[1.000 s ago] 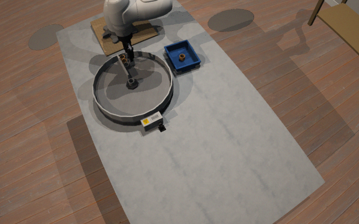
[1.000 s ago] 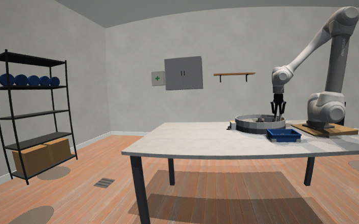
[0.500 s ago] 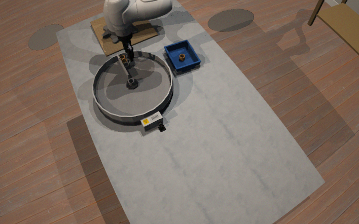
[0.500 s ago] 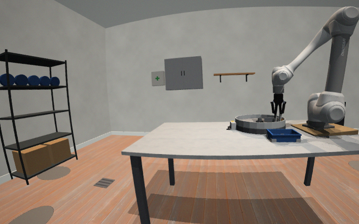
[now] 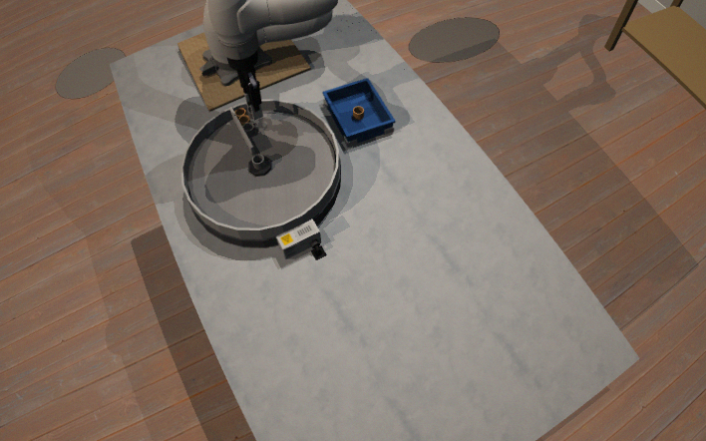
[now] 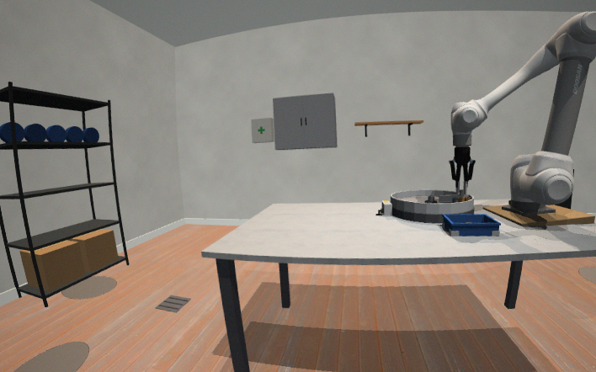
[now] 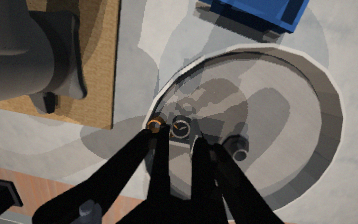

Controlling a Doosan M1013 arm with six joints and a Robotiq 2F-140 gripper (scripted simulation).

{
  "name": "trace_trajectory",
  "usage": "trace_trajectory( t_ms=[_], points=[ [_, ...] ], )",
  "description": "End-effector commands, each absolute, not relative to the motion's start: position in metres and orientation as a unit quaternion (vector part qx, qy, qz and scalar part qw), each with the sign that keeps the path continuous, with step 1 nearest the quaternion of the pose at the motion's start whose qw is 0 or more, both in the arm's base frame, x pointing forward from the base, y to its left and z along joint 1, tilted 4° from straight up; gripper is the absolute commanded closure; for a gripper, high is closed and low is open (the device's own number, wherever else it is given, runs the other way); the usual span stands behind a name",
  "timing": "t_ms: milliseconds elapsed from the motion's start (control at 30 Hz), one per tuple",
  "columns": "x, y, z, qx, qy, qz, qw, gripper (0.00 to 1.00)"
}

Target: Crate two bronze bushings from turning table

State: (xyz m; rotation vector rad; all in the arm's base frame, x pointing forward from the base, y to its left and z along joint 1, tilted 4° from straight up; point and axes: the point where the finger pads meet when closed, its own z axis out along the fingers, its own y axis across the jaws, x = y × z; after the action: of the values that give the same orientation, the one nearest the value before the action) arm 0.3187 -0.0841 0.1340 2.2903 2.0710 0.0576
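My gripper (image 5: 256, 115) (image 6: 461, 194) (image 7: 181, 121) is shut on a grey bushing (image 7: 181, 137), low over the inner edge of the turning table (image 5: 262, 234) (image 6: 430, 215) (image 7: 332, 110) nearest the arm base. The held ring looks grey, not bronze. Beside it, against the straight bar, stand a bronze bushing (image 5: 240, 112) (image 7: 154, 121), a second bronze bushing (image 5: 243, 119) and another grey bushing (image 5: 248, 127). The fingers partly hide this group in the wrist view. The blue crate (image 5: 370, 131) (image 6: 474, 227) (image 7: 281, 15) holds one bronze bushing (image 5: 357, 111).
A thin bar (image 5: 243, 133) runs from the rim to the hub (image 5: 259, 166) (image 7: 238, 150) of the turning table. A white box (image 5: 298, 237) (image 6: 386, 208) sits at its outer wall. The arm base stands on a wooden board (image 5: 290, 68) (image 7: 98, 112) (image 6: 573, 218).
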Motion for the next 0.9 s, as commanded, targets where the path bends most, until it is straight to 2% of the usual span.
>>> trace_trajectory(
  t_ms=[0,867],
  points=[
    [0.318,-0.084,0.146,0.741,0.67,0.019,0.026,1.0],
    [0.317,-0.084,0.159,0.741,0.67,0.019,0.026,1.0]
  ],
)
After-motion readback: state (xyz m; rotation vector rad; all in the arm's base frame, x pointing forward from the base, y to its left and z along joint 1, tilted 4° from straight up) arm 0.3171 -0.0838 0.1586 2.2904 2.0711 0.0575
